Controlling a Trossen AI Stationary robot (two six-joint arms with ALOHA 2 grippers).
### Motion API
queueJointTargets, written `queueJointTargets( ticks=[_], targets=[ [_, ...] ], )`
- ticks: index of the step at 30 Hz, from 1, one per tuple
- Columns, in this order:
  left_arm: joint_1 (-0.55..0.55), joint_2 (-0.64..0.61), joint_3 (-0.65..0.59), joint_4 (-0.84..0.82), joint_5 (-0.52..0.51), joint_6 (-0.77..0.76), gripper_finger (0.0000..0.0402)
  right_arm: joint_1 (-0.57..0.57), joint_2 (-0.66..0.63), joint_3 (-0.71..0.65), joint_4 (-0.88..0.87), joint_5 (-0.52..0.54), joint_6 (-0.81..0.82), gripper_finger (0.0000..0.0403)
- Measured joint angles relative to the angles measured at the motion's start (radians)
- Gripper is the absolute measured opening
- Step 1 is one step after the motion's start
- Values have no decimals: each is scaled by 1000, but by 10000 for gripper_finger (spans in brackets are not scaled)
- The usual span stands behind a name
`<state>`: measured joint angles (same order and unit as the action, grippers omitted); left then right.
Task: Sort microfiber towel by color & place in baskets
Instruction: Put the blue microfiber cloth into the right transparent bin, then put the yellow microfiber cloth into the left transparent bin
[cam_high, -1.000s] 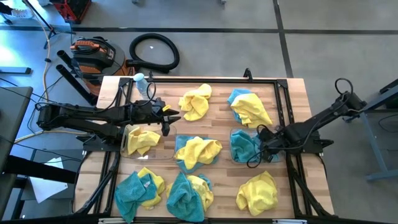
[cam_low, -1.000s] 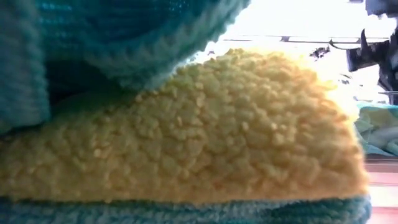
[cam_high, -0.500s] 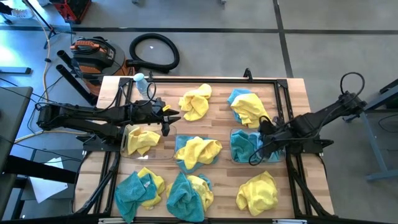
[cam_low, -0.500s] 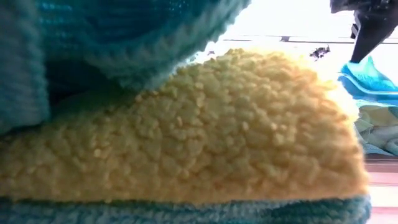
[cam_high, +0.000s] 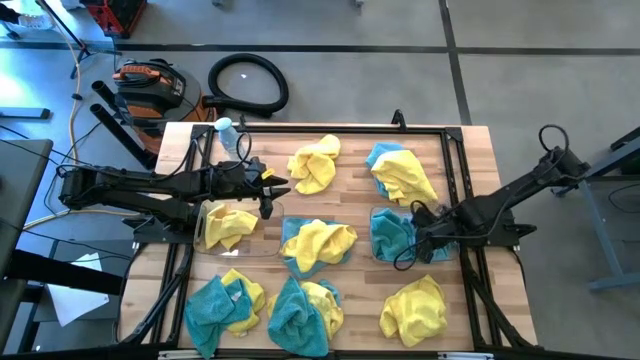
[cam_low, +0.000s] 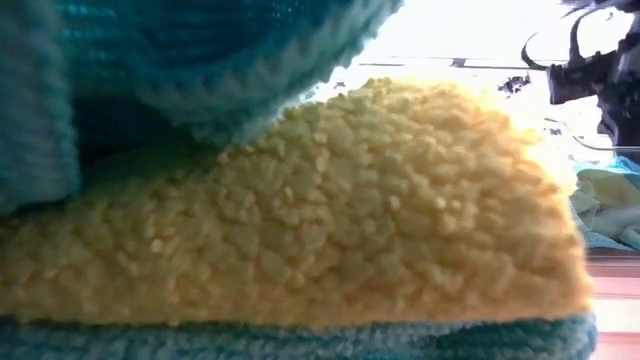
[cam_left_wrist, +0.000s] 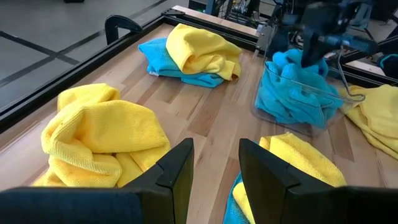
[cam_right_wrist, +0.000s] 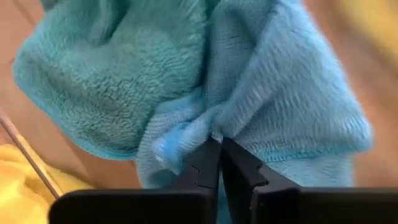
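Yellow and teal-blue microfiber towels lie in heaps on the wooden table. The left basket (cam_high: 205, 238) holds a yellow towel (cam_high: 230, 224). The right basket (cam_high: 378, 248) holds teal towels (cam_high: 392, 236); it also shows in the left wrist view (cam_left_wrist: 323, 102). My right gripper (cam_high: 415, 228) is over the right basket, shut on a teal towel (cam_right_wrist: 186, 81). My left gripper (cam_high: 268, 192) is open and empty (cam_left_wrist: 214, 165), just beyond the left basket's far right corner. In the low view a yellow towel (cam_low: 320, 210) fills the picture. My right gripper pinches a bunched fold of the teal towel (cam_right_wrist: 208, 124) between its two fingertips, coming from above. The towel spreads out below the fingers over the right basket. I cannot tell whether its lower part rests in the basket.
Loose heaps: yellow (cam_high: 315, 165) at the far middle, teal and yellow (cam_high: 402, 170) at the far right, a mixed one (cam_high: 318, 243) in the middle, and three along the near edge (cam_high: 225, 300) (cam_high: 305, 310) (cam_high: 415, 308). A water bottle (cam_high: 228, 135) stands at the far left.
My right gripper rose with the teal towel, which showed lifted above the right basket half a second ago. It has since come back down over the basket, where the towel now sits lower.
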<state>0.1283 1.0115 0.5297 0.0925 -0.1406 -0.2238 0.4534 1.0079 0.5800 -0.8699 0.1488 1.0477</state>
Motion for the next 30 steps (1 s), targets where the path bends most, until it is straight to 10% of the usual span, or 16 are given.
queueJointTargets(
  ticks=[11,22,30],
  targets=[
    [0,0,0,0,0,-7,117,-11,0,102,-130,-33,-32,122],
    [0,0,0,1,0,-8,117,-33,-1,317,-316,352,-106,129],
    [0,0,0,-6,0,-8,117,-291,-1,239,-326,443,-58,129]
  ],
)
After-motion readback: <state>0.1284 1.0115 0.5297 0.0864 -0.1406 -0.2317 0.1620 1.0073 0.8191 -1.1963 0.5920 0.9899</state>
